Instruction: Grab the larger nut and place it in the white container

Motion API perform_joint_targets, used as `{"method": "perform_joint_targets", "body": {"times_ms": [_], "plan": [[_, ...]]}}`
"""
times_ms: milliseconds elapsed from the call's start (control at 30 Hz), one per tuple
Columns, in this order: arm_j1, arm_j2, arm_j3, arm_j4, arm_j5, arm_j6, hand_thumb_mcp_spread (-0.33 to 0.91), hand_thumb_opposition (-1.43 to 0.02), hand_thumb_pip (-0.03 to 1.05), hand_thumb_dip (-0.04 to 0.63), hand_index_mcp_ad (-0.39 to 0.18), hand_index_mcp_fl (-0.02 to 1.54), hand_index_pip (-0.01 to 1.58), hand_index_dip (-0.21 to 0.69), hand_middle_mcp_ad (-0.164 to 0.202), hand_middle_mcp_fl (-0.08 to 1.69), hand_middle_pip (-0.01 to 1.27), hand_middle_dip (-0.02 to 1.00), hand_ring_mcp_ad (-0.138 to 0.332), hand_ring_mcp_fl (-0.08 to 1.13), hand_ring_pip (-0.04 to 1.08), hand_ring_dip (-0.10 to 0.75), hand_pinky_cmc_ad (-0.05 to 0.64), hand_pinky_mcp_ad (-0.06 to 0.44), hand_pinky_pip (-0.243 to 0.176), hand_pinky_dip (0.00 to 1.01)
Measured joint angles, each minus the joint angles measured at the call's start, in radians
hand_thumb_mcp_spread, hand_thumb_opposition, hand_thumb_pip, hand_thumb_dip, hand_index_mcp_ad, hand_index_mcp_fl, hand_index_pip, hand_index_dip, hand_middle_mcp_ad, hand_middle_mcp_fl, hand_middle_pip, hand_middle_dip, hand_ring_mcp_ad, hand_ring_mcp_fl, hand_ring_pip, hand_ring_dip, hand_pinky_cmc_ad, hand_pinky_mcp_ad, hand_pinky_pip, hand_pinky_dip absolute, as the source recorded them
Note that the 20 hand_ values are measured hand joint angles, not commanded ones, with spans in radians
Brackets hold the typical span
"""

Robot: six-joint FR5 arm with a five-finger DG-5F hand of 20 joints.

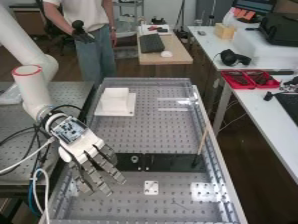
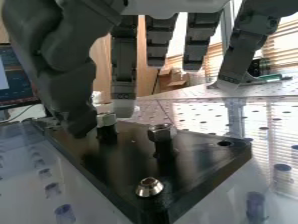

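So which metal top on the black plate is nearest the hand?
The metal top seen between thumb and fingertip; the other two stand farther away.

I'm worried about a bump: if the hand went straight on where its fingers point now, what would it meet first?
Probably nothing close: the fingers point almost level, past the black plate, over open benchtop; how far the hand is from the plate is unclear.

From above its near end, the high view looks down along the bench point(image 1: 143, 134) at a slant, far end in the frame's upper half. The wrist view faces low across a dark plate point(image 2: 199, 152), close up. Both share the hand point(image 1: 83, 146) and perforated benchtop.
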Motion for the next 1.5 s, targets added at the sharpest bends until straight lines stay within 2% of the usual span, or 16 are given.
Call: {"method": "perform_joint_targets", "body": {"times_ms": [367,600,1133,1500], "plan": [[-0.003,-0.008,-0.004,0.038,-0.003,-0.016,0.33,-0.79,0.73,0.175,-0.108,0.02,1.56,0.14,0.01,0.01,0.12,0.2,0.134,0.0,0.25,0.058,0.305,0.291,-0.11,0.84],[-0.003,-0.012,-0.011,0.074,-0.005,-0.028,0.36,-0.79,0.73,0.171,-0.108,0.21,1.56,0.108,0.01,0.01,0.12,0.2,0.131,0.0,0.25,0.058,0.305,0.293,-0.11,0.81],[-0.004,-0.021,0.001,0.044,-0.01,-0.007,0.35,-0.77,0.74,0.204,-0.084,0.23,1.56,0.112,0.012,0.01,0.12,0.2,0.131,0.0,0.24,0.063,0.307,0.276,-0.11,0.8],[-0.007,-0.023,-0.001,0.07,-0.013,-0.02,0.35,-0.8,0.73,0.201,-0.077,0.3,1.54,0.063,0.01,0.01,0.12,0.21,0.131,0.0,0.22,0.084,0.307,0.278,-0.106,0.77]]}}
